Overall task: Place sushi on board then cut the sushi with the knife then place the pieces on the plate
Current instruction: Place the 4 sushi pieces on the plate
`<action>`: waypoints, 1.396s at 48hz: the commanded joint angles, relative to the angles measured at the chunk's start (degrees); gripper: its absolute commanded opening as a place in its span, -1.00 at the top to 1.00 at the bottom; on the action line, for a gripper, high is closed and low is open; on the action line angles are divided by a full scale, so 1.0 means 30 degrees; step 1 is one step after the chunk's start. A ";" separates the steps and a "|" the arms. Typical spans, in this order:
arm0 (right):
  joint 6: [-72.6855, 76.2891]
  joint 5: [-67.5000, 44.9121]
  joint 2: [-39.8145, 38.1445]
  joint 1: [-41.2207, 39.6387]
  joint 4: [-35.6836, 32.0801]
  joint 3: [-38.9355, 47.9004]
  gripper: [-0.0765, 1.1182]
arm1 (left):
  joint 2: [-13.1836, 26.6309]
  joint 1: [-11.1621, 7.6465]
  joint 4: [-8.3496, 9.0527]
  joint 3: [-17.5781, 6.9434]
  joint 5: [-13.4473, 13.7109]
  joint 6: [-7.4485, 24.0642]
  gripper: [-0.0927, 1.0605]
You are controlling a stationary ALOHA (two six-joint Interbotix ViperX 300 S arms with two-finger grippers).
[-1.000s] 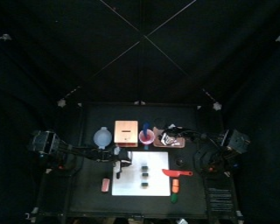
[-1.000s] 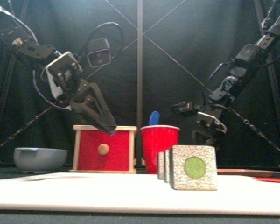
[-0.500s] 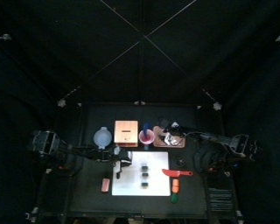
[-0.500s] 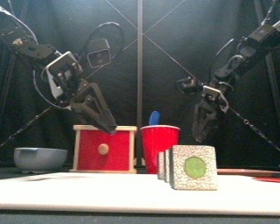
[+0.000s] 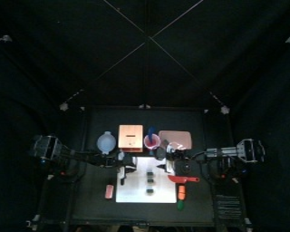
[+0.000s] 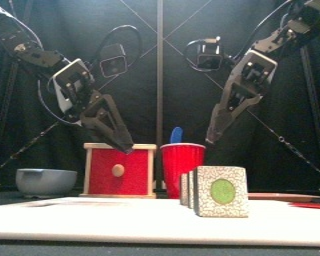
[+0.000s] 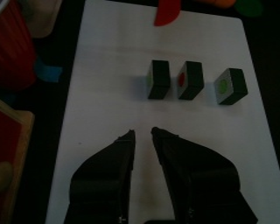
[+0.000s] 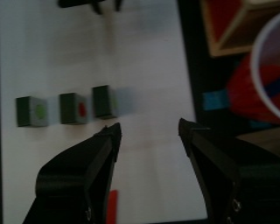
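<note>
Nearest me, three sushi pieces stand apart on the white board, near its middle. Light, stiff, probably tippy: I'd pinch one across its flat faces. Right gripper hangs spread above the board; left gripper nearly pressed together, empty. Pink plate beyond, one o'clock.

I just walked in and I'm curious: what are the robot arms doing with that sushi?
Three sushi pieces sit apart on the board. The left gripper and the open right gripper hang above it, holding nothing. The red knife lies by the board's right edge. No piece is on the plate yet.
</note>
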 commanded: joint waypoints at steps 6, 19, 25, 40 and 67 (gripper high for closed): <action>-0.0029 -0.0703 0.0938 0.1406 0.0674 -0.0996 -0.60 | -0.0146 0.0000 -0.0029 -0.0381 -0.0146 -0.0029 -0.31; -0.0059 -0.0967 0.3164 0.1641 0.0557 -0.1992 -0.60 | -0.0146 0.0029 0.0000 -0.0352 -0.0146 0.0000 -0.31; -0.0059 -0.0967 0.3926 0.1611 0.0410 -0.2402 -0.60 | -0.0146 0.0029 -0.0029 -0.0322 -0.0146 0.0000 -0.31; -0.0059 -0.0967 0.5449 0.1611 0.0293 -0.3252 -0.51 | -0.0117 0.0059 0.0000 -0.0293 -0.0146 0.0029 -0.31; 0.0059 0.0674 0.2549 -0.0146 0.0703 -0.2051 0.03 | -0.0117 0.0059 0.0029 -0.0293 -0.0146 0.0059 -0.31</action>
